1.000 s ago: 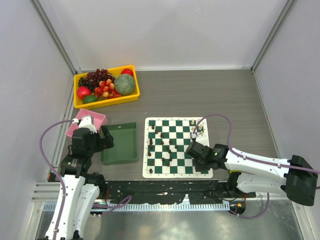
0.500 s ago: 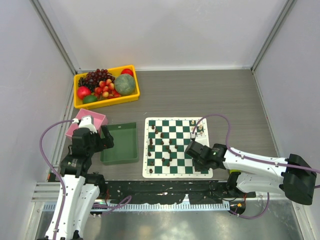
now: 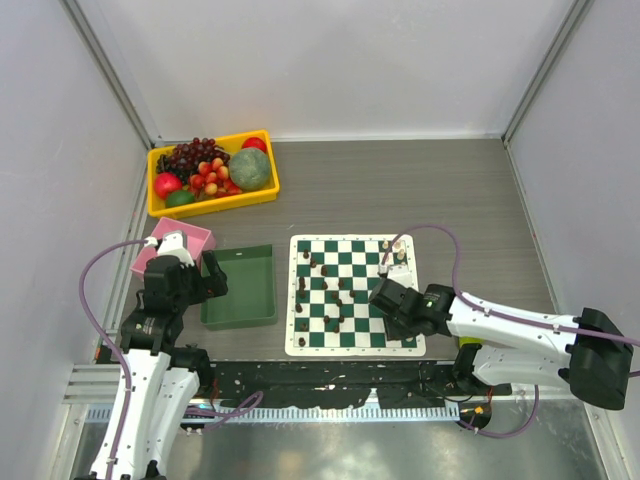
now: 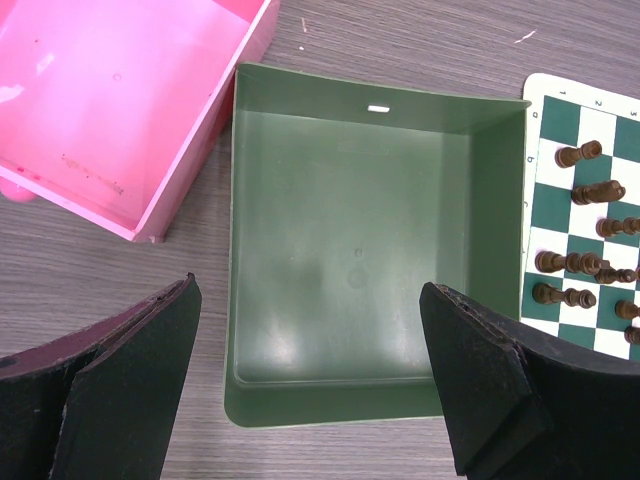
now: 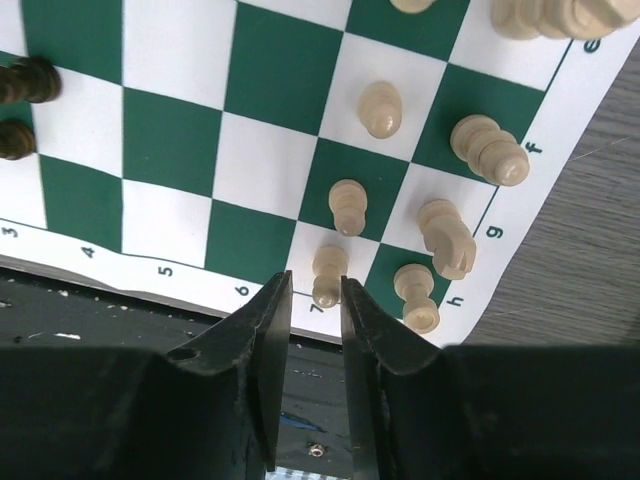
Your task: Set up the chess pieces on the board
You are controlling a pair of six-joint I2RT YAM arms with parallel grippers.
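1. Left jaws are spread wide with nothing between the fingers [image 4: 130, 390]. They hang over the near rim of the green tray [image 4: 350, 250], which lies straight ahead of them and below.
2. The pink box [image 4: 120, 90] is ahead and to the left of those jaws, with its corner just beside the tray.
3. The yellow bin of fruit [image 3: 213, 204] sits way out beyond the left jaws, at the back of the worktop [image 3: 400, 190].
4. The board [image 5: 280, 75] lies flat on the worktop, ahead and to the right of the left jaws, next to the tray. The right jaws are down low over its near right corner.
5. The dark pieces [image 4: 572, 263] are bunched on the board's left half, well left of the right jaws.
6. Right jaws are parted just a little. A cream pawn [image 5: 329, 272] stands in the gap right at the tips, on the board's edge. A sliver of board shows between it and the left finger [image 5: 265, 340], so they don't look to be pinching it.
7. The other cream pieces [image 5: 487, 148] stand just ahead and to the right of the right jaws, near the board's edge.
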